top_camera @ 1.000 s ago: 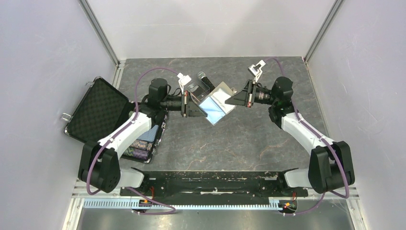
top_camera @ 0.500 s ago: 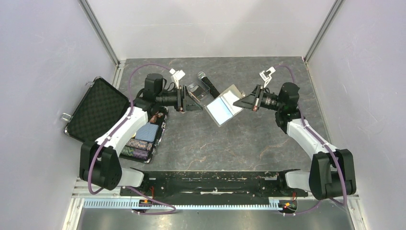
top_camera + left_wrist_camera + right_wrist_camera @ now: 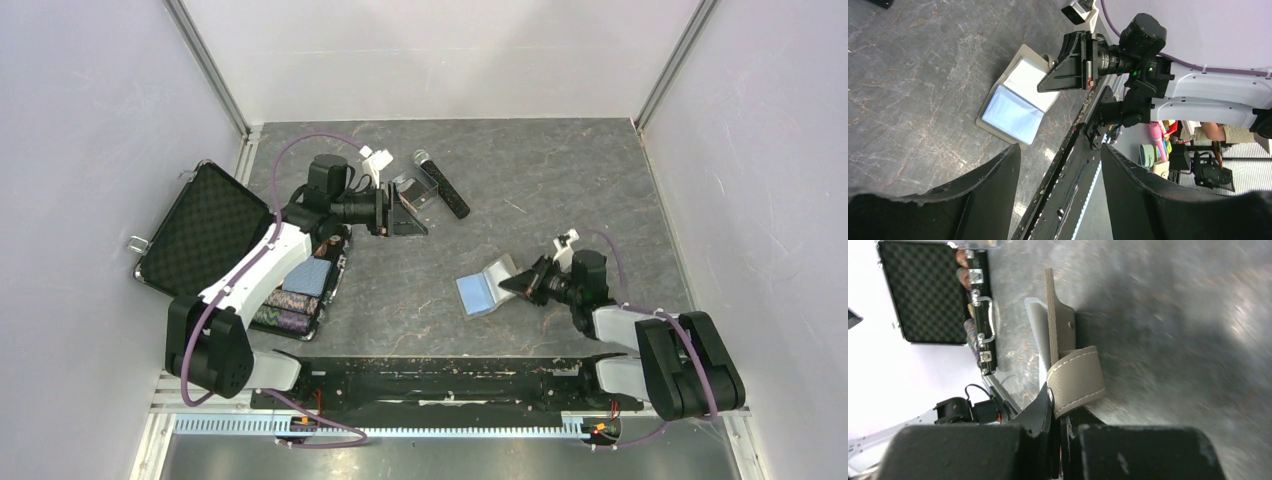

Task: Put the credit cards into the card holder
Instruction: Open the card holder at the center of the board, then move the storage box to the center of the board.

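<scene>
The card holder (image 3: 484,289) lies unfolded, light blue inside up, low over the table at the front right. My right gripper (image 3: 517,283) is shut on its right flap, beside the snap tab (image 3: 1076,380). In the left wrist view the card holder (image 3: 1017,107) shows with the right gripper (image 3: 1048,86) at its far edge. My left gripper (image 3: 418,213) hangs open and empty at the back left, next to a small clear plastic box (image 3: 419,190). Its fingers (image 3: 990,172) frame the black base rail. I cannot make out the credit cards in any view.
An open black case (image 3: 205,230) holding rolled and folded patterned cloths sits at the left. A black microphone-like stick (image 3: 442,186) lies behind the clear box. The black base rail (image 3: 440,380) runs along the near edge. Grey walls enclose the table.
The left gripper has opened, let go of the card holder and drawn back left. The right gripper has carried the card holder from mid-table down to the front right.
</scene>
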